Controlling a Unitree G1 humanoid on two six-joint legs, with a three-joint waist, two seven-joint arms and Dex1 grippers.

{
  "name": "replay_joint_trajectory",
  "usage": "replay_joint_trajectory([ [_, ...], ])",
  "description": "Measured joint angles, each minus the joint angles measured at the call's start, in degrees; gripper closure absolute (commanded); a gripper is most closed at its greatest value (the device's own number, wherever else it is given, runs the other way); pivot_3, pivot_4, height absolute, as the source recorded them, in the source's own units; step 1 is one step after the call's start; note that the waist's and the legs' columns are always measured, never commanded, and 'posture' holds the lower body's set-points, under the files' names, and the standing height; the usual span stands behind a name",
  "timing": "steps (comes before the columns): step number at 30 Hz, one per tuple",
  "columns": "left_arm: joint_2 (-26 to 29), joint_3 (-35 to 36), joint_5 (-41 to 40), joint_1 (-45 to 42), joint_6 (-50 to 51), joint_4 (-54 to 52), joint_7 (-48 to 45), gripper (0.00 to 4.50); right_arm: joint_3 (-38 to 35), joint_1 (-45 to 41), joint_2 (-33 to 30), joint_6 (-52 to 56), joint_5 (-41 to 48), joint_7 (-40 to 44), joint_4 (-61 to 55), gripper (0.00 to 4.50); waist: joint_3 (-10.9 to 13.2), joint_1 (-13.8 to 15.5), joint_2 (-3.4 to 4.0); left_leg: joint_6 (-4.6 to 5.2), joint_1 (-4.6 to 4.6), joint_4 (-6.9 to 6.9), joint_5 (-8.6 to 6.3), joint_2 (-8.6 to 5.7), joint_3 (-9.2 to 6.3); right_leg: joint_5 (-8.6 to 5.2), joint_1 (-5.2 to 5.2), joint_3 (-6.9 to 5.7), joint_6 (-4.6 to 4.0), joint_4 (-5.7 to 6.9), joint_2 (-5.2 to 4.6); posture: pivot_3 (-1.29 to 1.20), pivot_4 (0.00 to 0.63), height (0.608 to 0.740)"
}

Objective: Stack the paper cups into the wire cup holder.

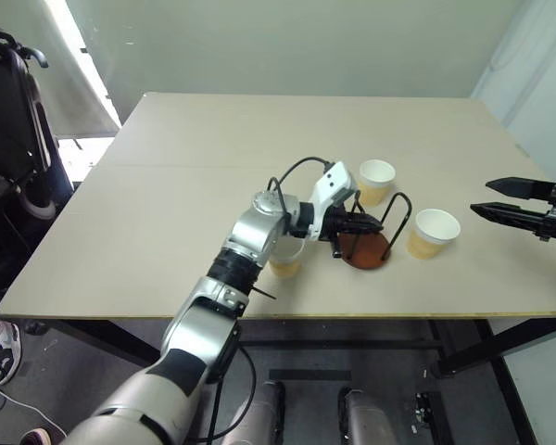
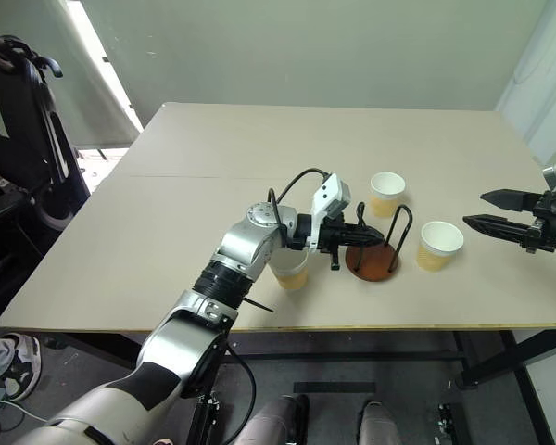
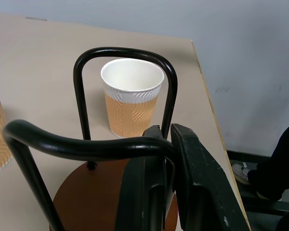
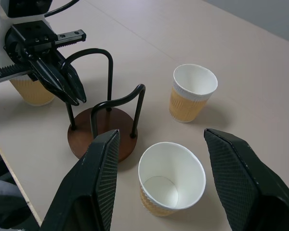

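Observation:
The wire cup holder [image 1: 364, 251], a reddish-brown disc with black wire loops, stands near the table's front edge. My left gripper [image 1: 366, 225] is shut on one of its wire loops [image 3: 77, 147]. One paper cup [image 1: 377, 181] stands upright just behind the holder. A second cup [image 1: 435, 233] stands to its right. A third cup [image 1: 285, 259] sits to its left, partly hidden by my left forearm. My right gripper [image 1: 480, 197] hovers open and empty at the table's right side, pointing left toward the right-hand cup [image 4: 171, 178].
The beige table [image 1: 167, 185] has bare surface to the left and behind the cups. Its front edge runs close to the holder. Black equipment [image 1: 14, 102] stands off the table's left side.

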Motion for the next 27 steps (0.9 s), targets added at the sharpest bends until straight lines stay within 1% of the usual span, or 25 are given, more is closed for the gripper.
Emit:
replay_joint_trajectory([
  [14,-1.70,-2.22,0.04,3.45,1.69,-4.00,1.47,4.47,0.01,0.06,0.02,0.07,0.00,-0.04,-0.59,1.71,0.00,0.03,0.00,0.01,0.04,0.00,-0.01,0.00,0.00,-0.01,0.05,-0.01,0.03,-0.02,0.00,0.00,0.150,0.740],
  [27,-2.10,-2.67,0.47,3.92,1.77,-4.52,3.80,4.47,0.02,0.06,0.02,0.07,0.00,-0.04,-0.96,1.71,0.00,0.03,0.00,0.01,0.12,0.00,-0.01,0.00,0.00,-0.01,0.14,0.00,0.03,-0.02,0.00,0.00,0.150,0.740],
])
